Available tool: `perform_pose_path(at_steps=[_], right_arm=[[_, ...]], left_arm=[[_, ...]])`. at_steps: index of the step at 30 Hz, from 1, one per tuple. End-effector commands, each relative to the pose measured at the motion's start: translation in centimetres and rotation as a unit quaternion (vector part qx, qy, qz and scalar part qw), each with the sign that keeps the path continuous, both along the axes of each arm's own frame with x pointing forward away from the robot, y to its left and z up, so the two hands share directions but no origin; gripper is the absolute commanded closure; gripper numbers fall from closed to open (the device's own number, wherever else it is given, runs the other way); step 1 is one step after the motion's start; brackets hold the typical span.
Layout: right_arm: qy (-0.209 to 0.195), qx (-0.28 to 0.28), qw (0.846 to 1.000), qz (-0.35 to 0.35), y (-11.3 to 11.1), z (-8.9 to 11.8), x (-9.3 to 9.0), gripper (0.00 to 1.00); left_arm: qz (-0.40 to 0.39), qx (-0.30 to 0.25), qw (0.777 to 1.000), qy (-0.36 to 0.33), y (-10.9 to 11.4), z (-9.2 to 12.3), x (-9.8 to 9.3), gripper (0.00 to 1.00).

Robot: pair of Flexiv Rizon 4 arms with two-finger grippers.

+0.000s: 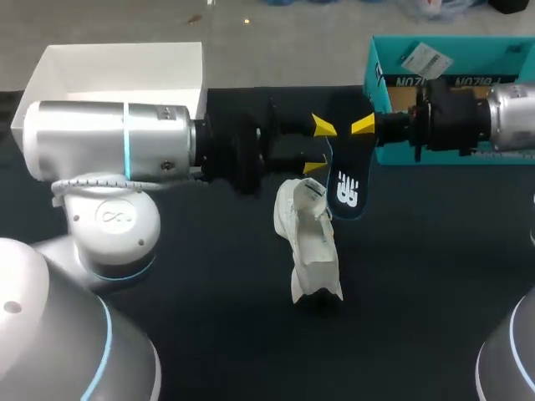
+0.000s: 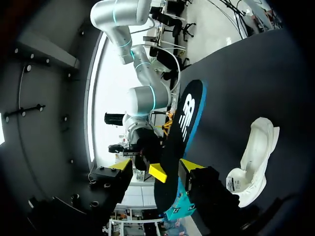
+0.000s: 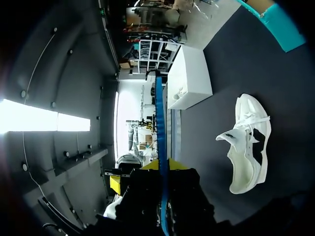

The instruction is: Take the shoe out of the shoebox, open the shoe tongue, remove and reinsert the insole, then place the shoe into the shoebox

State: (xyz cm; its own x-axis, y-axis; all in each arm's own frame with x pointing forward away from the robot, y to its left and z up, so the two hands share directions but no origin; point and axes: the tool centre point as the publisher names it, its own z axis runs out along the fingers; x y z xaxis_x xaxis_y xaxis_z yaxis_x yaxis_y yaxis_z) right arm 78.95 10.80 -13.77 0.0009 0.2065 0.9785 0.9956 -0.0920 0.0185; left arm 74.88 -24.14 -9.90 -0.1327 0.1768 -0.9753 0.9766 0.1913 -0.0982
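Your left gripper (image 1: 318, 146) spread wide around the dark insole (image 1: 345, 180), gripping nothing, white shoe (image 1: 309, 242) out on the table (image 1: 418, 292), white logo on the insole, your right gripper (image 1: 365, 127) pinching the insole, teal shoebox (image 1: 372, 83) with a white label (image 1: 425, 58).

Head camera: fixed high behind me, looking steeply down on the dark table (image 1: 418, 292). Left wrist camera: close in, facing across toward my right arm (image 2: 145, 98). Right wrist camera: facing the opposite way, toward the white box (image 3: 189, 78). All three share the white shoe (image 1: 311, 242) and the insole (image 1: 344, 188).
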Motion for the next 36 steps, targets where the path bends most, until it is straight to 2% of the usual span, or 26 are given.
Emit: perform_pose_path(at_steps=[1, 9, 16, 19, 21, 33, 36], right_arm=[[0.001, -0.016, 1.0, 0.013, 0.6, -0.4, 0.6, 1.0], [0.002, -0.042, 0.999, 0.035, 1.1, -1.3, 0.4, 1.0], [0.003, -0.049, 0.998, 0.047, 1.5, -1.6, 0.4, 1.0], [0.002, -0.052, 0.997, 0.05, 1.8, -1.6, 0.4, 1.0], [0.002, -0.053, 0.997, 0.051, 1.9, -1.6, 0.5, 1.0], [0.005, -0.025, 0.998, 0.059, 2.6, -1.9, 0.6, 1.0], [0.009, -0.033, 0.997, 0.064, 3.0, -2.3, 0.6, 1.0]], left_arm=[[-0.04, 0.153, 0.986, 0.049, 2.1, 2.6, 1.1, 0.0], [-0.086, 0.304, 0.945, 0.087, 3.7, 4.0, 2.3, 0.0], [-0.109, 0.382, 0.914, 0.082, 4.4, 4.4, 2.8, 0.0], [-0.104, 0.394, 0.911, 0.07, 4.5, 4.6, 3.2, 0.0], [-0.073, 0.359, 0.928, 0.068, 4.2, 4.8, 3.5, 0.0], [-0.066, 0.355, 0.93, 0.064, 4.2, 4.8, 3.5, 0.0], [-0.078, 0.395, 0.914, 0.043, 4.1, 5.1, 3.5, 0.0]])
